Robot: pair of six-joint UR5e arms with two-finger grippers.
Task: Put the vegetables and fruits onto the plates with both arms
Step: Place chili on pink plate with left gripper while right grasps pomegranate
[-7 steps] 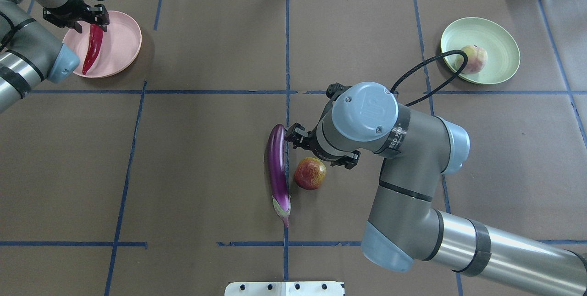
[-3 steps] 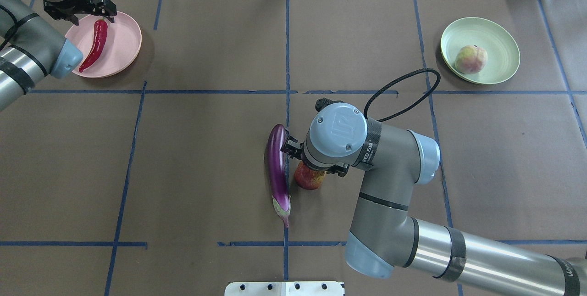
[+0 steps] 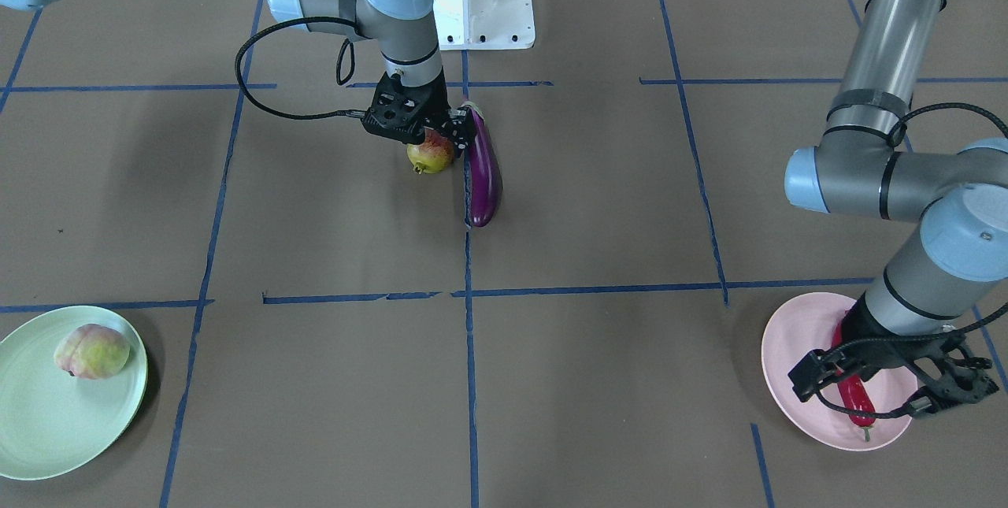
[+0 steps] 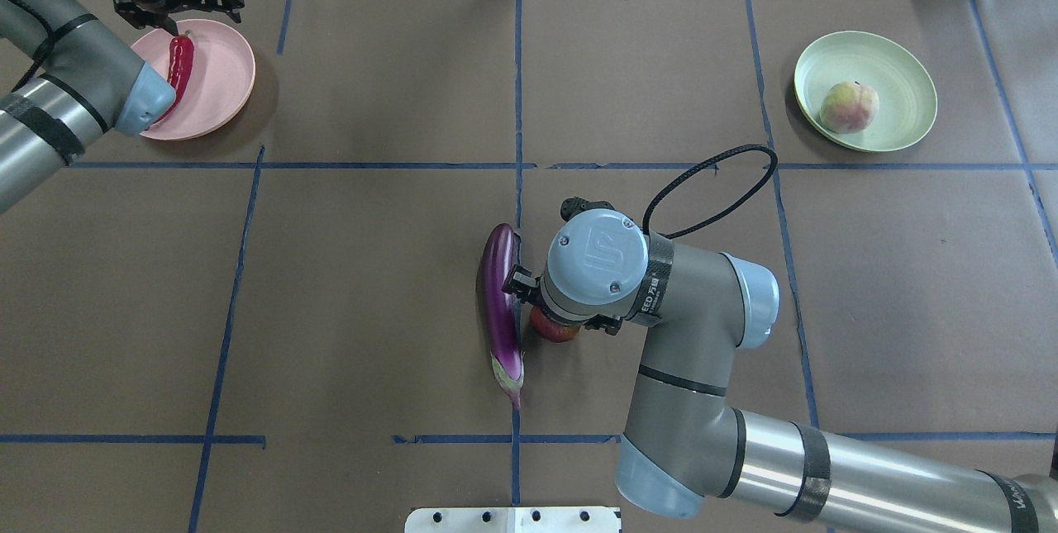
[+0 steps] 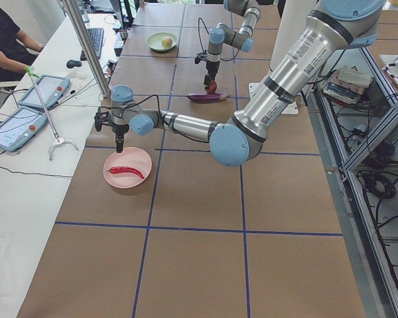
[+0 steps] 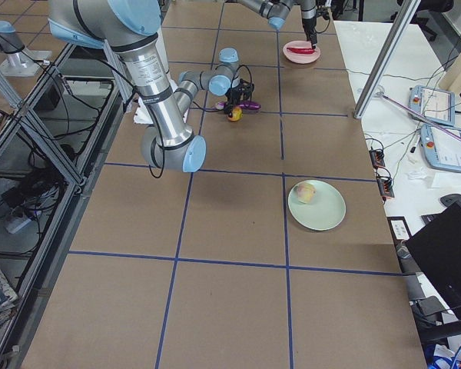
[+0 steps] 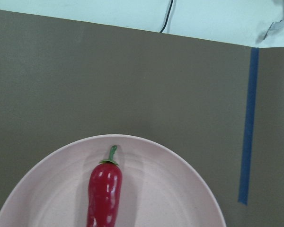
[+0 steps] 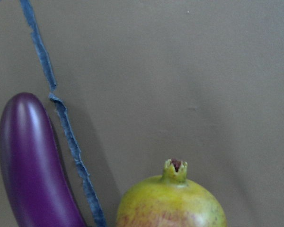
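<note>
The right gripper (image 3: 428,136) is hanging spread wide, apparently straddling the mottled fruit (image 3: 431,157) just beside the glossy eggplant (image 3: 482,177). Overhead, the right arm (image 4: 599,264) is hiding the fruit's crowned nub (image 8: 175,168), which the wrist camera is showing. Well apart from the eggplant, the left gripper (image 3: 882,390) is hovering wide over the rim of the matte pink plate (image 4: 223,78) holding the shiny chili (image 7: 104,194).

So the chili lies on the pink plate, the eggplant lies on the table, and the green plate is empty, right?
The green plate is not empty: the peach sits on it, as the overhead exterior view shows. The chili does lie on the pink plate and the eggplant on the table.
</note>
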